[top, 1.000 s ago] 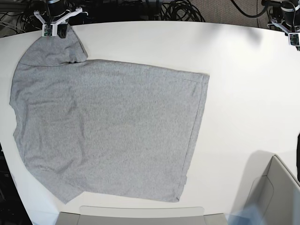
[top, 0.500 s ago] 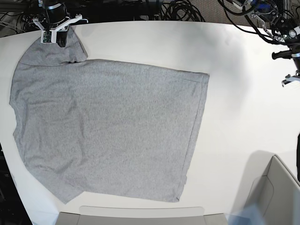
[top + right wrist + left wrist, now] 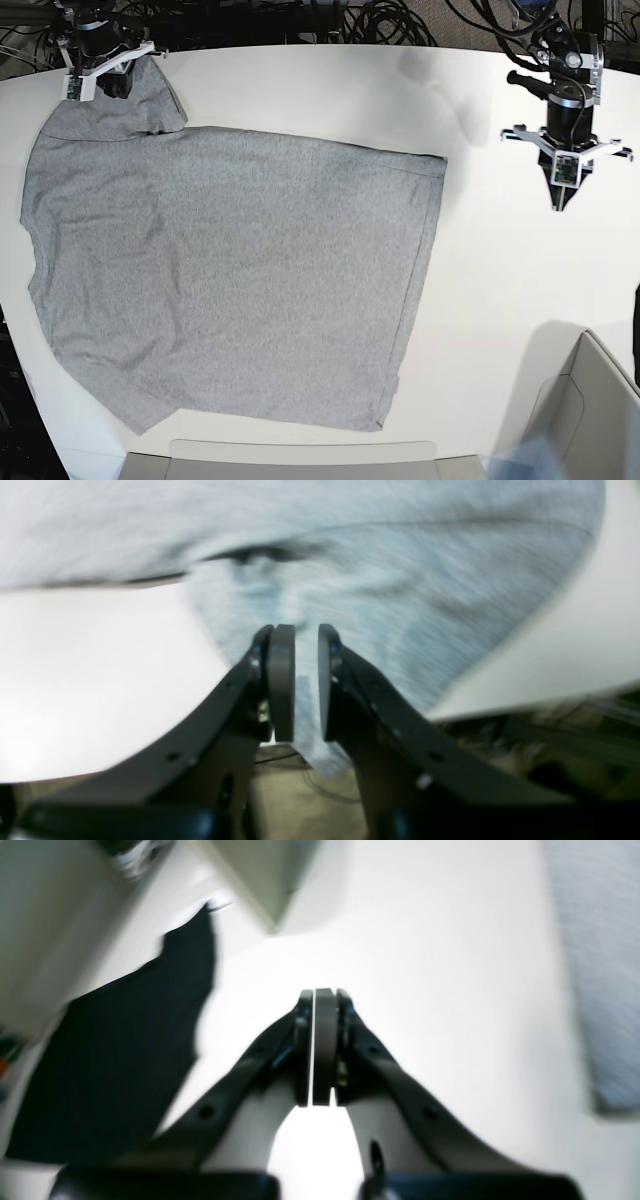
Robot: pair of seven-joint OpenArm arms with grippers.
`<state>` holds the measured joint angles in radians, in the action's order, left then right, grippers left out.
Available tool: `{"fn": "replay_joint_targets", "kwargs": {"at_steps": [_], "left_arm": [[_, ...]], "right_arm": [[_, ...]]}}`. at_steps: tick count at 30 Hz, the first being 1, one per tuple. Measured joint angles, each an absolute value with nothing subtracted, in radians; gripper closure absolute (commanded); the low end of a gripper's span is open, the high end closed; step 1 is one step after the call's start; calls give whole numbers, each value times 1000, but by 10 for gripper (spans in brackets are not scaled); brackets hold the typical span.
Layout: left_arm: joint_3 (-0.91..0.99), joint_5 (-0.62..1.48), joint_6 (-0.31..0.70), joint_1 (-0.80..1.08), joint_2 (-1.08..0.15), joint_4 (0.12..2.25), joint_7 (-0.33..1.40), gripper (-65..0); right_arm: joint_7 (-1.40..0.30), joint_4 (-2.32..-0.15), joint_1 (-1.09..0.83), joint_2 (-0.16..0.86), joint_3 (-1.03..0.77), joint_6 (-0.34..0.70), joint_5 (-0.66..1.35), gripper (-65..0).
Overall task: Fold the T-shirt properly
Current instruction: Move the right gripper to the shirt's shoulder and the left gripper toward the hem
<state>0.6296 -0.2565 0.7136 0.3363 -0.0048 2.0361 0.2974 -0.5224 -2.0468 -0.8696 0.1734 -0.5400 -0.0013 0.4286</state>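
Note:
The heather-grey T-shirt [image 3: 230,270] lies spread flat on the left half of the white table [image 3: 500,280], plain side up. One sleeve [image 3: 120,110] reaches the far left corner. My right gripper [image 3: 118,88] hovers over that sleeve. In the right wrist view my right gripper [image 3: 306,635] is open by a narrow gap, with the blurred T-shirt [image 3: 400,580] showing behind it. My left gripper [image 3: 561,203] points down over bare table, well right of the shirt's hem. In the left wrist view my left gripper [image 3: 320,1005] is shut with nothing between its pads, and the T-shirt's [image 3: 595,965] edge lies at the far right.
A grey open box [image 3: 590,400] stands at the near right corner. A flat pale tray [image 3: 300,455] sits along the near edge. Black cables [image 3: 380,20] lie behind the table's far edge. A dark patch [image 3: 115,1065] lies right of my left gripper.
My left arm has swung in from the far right corner to over the table right of the shirt. My right gripper has shifted slightly left at the sleeve and its pads have parted.

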Motion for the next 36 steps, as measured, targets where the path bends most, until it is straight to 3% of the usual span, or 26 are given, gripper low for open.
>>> {"fn": "replay_joint_targets", "kwargs": {"at_steps": [6, 13, 19, 23, 27, 30, 36], "left_arm": [[634, -266, 704, 357, -4, 2035, 312, -62], [674, -377, 709, 150, -39, 2036, 295, -61], [682, -534, 443, -118, 28, 2035, 244, -62], [542, -542, 367, -184, 29, 2037, 216, -64], [341, -543, 315, -49, -27, 2036, 129, -62], [299, -550, 245, -24, -34, 2033, 71, -63], [101, -549, 269, -103, -76, 2036, 156, -63]], "right_arm": [[-556, -2047, -867, 225, -655, -5, 566, -93], [-559, -2048, -837, 218, -674, -5, 569, -93], [-561, -2048, -834, 213, -667, -1, 570, -93], [-562, -2048, -834, 214, -669, -1, 570, -93], [-561, -2048, -834, 218, -669, -1, 571, -93], [-561, -2048, -834, 221, -669, -1, 570, -93], [-562, -2049, -834, 231, -667, -1, 571, -93]]}}
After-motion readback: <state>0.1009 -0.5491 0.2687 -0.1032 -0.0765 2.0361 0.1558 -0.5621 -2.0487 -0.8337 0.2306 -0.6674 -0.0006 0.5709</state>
